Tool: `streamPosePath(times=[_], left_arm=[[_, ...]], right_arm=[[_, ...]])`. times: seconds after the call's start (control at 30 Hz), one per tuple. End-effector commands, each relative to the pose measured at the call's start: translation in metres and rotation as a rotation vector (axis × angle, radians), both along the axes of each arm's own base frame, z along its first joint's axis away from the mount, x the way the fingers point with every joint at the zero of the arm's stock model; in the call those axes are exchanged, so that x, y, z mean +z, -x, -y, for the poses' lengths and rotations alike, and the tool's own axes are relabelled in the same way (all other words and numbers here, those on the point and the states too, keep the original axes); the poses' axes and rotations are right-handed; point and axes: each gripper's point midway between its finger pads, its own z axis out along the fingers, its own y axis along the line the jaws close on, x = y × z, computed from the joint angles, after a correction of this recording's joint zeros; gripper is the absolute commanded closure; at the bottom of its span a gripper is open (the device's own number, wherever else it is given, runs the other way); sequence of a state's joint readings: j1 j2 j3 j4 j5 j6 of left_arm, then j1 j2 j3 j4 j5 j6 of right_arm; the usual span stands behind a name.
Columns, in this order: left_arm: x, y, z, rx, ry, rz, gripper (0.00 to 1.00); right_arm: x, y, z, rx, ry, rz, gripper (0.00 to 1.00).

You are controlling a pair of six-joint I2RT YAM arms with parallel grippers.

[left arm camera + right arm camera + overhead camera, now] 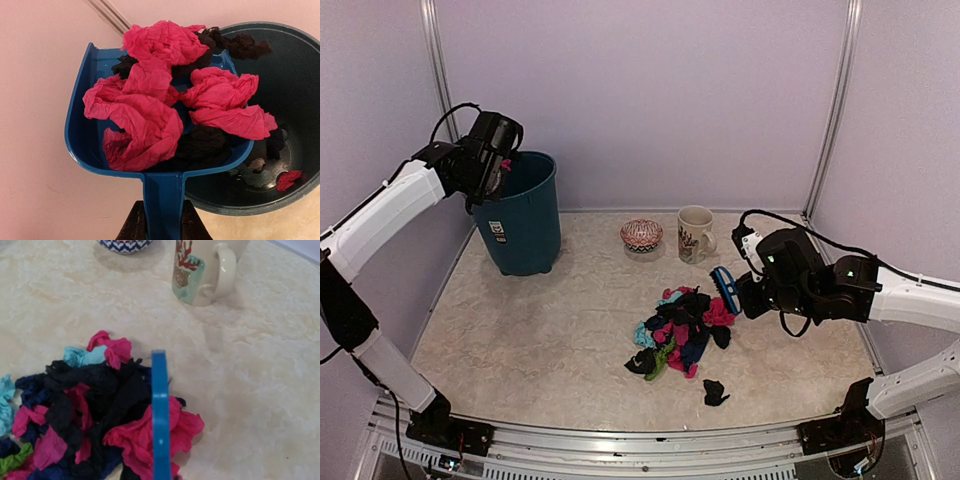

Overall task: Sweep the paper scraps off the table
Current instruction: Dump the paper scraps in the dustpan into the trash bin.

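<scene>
Sweep partly done | left pincer (162,225) clamped on loaded dustpan (82,145), above bin (525,225) at 10 o'clock on table (540,340) | right pincer (745,295) closed on brush (725,288), at 3 o'clock of big paper scraps (680,335) heap (plus one stray) awaiting pickup mid-table

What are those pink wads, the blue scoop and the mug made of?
Pink wads: thin matte paper, judging by the sharp crinkles. Dustpan: probably moulded plastic, smooth, slightly glossy, with soft highlights. Mug: likely glazed ceramic, cream and shiny, with a printed picture.
</scene>
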State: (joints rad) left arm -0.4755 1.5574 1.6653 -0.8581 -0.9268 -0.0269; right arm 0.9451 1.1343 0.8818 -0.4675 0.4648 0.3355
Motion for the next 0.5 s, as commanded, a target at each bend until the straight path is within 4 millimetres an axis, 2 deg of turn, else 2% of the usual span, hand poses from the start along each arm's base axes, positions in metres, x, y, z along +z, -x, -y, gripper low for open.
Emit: streamPosePath(times=[0.0,0.17,0.3,0.47], left_arm=[[0.024,0.003,-0.014,0.099,-0.195,0.036,1.00],[0.025,0.007,-0.015,0.144,-0.404,0.009,1.00],[0.036,0.008,-0.009,0.138,-0.504,0.012,1.00],[0.044,0.016,-0.017,0.175,-0.653,-0.031,1.00]], right_arm=[[-0.002,0.001,0.011,-0.028,-0.002,-0.007,1.00],[0.003,0.002,0.010,-0.024,-0.011,-0.003,1.00],[0.006,0.002,0.009,-0.022,-0.018,-0.003,1.00],[0.004,0.002,0.008,-0.022,-0.032,-0.006,1.00]])
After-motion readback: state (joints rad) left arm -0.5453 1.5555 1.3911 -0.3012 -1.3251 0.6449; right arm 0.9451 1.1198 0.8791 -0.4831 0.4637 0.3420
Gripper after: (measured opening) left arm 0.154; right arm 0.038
